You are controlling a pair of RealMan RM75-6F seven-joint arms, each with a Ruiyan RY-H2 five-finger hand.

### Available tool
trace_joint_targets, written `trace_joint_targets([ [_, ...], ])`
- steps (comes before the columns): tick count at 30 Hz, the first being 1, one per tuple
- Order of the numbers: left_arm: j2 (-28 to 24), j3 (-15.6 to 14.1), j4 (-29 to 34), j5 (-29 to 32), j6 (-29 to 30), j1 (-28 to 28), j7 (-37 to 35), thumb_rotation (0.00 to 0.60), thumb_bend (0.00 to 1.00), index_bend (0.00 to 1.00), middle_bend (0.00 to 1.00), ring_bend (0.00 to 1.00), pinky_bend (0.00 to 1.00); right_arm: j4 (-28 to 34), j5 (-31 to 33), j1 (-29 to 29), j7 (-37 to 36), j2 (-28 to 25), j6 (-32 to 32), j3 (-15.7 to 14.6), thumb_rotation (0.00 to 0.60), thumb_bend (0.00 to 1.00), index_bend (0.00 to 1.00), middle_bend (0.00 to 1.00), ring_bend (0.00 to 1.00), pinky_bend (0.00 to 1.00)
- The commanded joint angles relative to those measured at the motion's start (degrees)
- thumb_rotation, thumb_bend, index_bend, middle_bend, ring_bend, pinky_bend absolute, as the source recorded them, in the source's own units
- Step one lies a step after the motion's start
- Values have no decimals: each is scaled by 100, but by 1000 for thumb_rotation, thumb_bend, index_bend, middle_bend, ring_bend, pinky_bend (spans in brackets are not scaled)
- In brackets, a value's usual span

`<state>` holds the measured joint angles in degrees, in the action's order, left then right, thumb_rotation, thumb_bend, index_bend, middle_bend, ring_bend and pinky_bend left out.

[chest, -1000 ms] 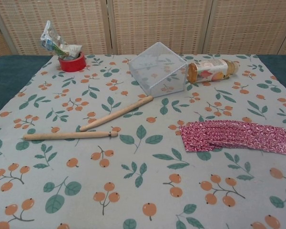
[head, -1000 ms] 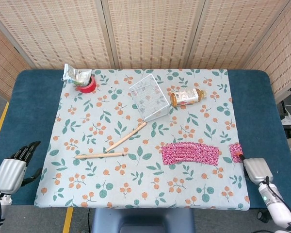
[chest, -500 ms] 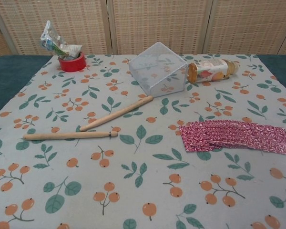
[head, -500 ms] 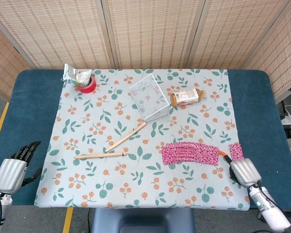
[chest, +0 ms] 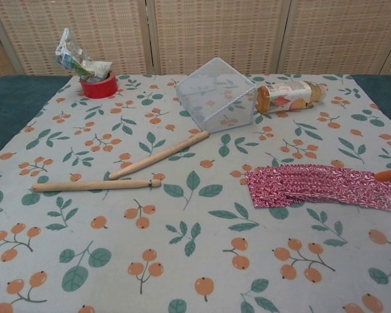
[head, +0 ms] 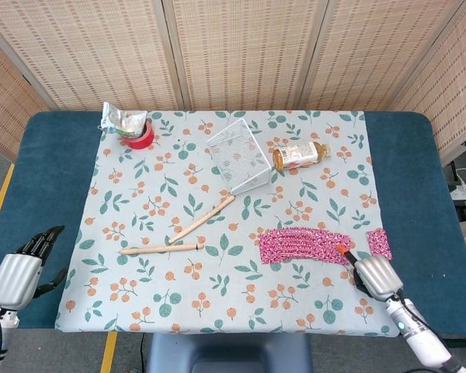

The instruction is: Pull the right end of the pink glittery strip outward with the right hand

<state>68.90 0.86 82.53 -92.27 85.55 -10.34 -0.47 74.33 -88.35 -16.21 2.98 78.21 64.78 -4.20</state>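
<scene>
The pink glittery strip [head: 303, 245] [chest: 313, 186] lies flat on the floral cloth at the right. In the head view a separate pink patch [head: 378, 243] shows further right, beside the cloth's edge. My right hand [head: 375, 277] sits just below and right of the strip, seen from its back. Its orange fingertip [head: 343, 250] [chest: 390, 175] reaches onto the strip's right part. I see nothing gripped in it, and the other fingers are hidden. My left hand [head: 19, 272] hangs off the table's front left corner, fingers apart and holding nothing.
Two wooden sticks [head: 188, 231] lie mid-cloth. A tipped wire-mesh basket [head: 239, 158] and a lying drink bottle [head: 299, 154] are behind the strip. A red tape roll with a foil packet [head: 130, 128] sits at the far left corner. The blue table edge [head: 419, 233] runs along the right.
My right hand has slid left along the cloth's front right, from beside the pink end patch to the strip's main part. Its orange fingertip now shows in the chest view. The left hand stayed still.
</scene>
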Motion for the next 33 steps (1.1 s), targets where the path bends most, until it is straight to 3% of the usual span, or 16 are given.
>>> trace_joint_targets([
  [1,-1,0,7,6,-8,-2,13,600,301,72,145,207,490,14,60,25,109,-11,-22,-5,600,918,123,862,759,747],
  [28,-6,-5,14,9,-9,1,21,600,301,72,145,207,490,-23,601,-79,543,29,-662,47,600,918,181,862,759,747],
  [33,-5,-4,20,12,-14,-1,35,600,301,72,145,207,490,59,614,-65,616,-49,-676,8,600,918,253,862,759,747],
])
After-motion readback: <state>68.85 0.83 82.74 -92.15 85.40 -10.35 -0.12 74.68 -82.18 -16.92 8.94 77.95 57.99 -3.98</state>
